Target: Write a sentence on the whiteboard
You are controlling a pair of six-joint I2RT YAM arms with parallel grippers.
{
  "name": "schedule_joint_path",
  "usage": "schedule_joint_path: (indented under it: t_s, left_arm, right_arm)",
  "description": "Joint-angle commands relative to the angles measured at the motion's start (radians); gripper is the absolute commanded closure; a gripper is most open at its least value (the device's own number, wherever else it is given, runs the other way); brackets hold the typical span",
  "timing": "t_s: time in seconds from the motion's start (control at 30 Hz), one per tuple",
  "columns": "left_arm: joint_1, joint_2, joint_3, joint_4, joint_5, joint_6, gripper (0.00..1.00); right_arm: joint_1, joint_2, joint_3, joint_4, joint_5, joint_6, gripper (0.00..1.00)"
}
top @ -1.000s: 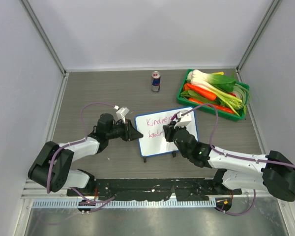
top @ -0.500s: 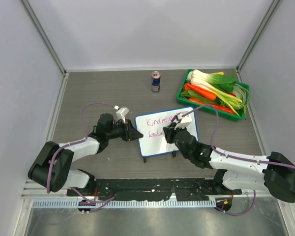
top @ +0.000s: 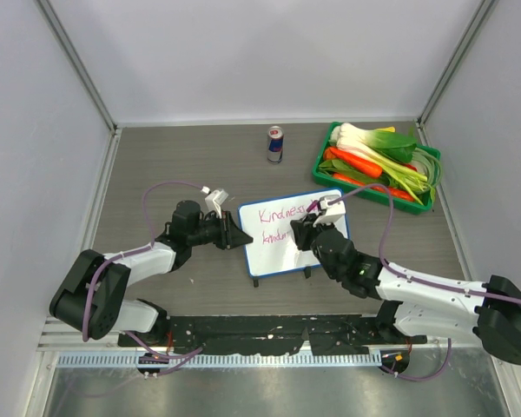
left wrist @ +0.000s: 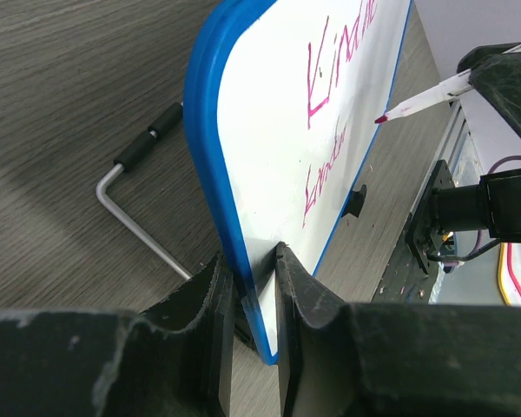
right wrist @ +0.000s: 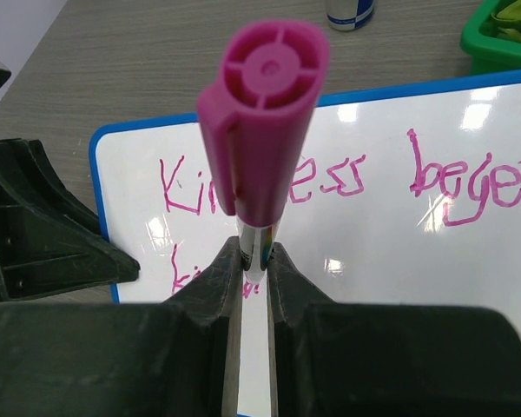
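The whiteboard (top: 278,254), white with a blue rim, stands tilted on the table's middle. Magenta words (top: 280,215) run in two lines on it; in the right wrist view the top line (right wrist: 434,178) reads "Kindness beget". My left gripper (top: 240,236) is shut on the board's left edge (left wrist: 243,287). My right gripper (top: 306,228) is shut on a magenta marker (right wrist: 265,130), its capped back end toward the camera. In the left wrist view the marker tip (left wrist: 382,117) is at the board face beside the second line (left wrist: 326,174).
A drinks can (top: 275,143) stands at the back middle. A green tray (top: 428,198) of carrots and leeks sits at the back right. The board's wire foot (left wrist: 143,230) lies on the table behind it. White walls enclose the table.
My right gripper and the marker have shifted slightly right and up along the second line. The left gripper and the board have not moved.
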Motion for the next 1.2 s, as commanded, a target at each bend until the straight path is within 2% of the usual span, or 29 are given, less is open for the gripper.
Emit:
schedule_joint_path:
  t_s: [0.0,0.27,0.87,1.17]
  left_arm:
    - [-0.007,0.04,-0.006,-0.082,-0.069,0.067,1.0]
    - [-0.008,0.038,-0.007,-0.082,-0.068,0.067,1.0]
    - [-0.008,0.043,-0.006,-0.081,-0.068,0.069,1.0]
    - [-0.01,0.041,-0.006,-0.081,-0.066,0.067,1.0]
  right_arm:
    - [-0.007,0.032,0.035,0.028,0.018,-0.007,1.0]
    - [-0.014,0.079,0.006,0.063,0.014,0.017,0.99]
    - [-0.039,0.039,0.014,-0.001,0.071,-0.015,0.99]
    - [-0.047,0.064,0.044,0.032,0.033,-0.02,0.99]
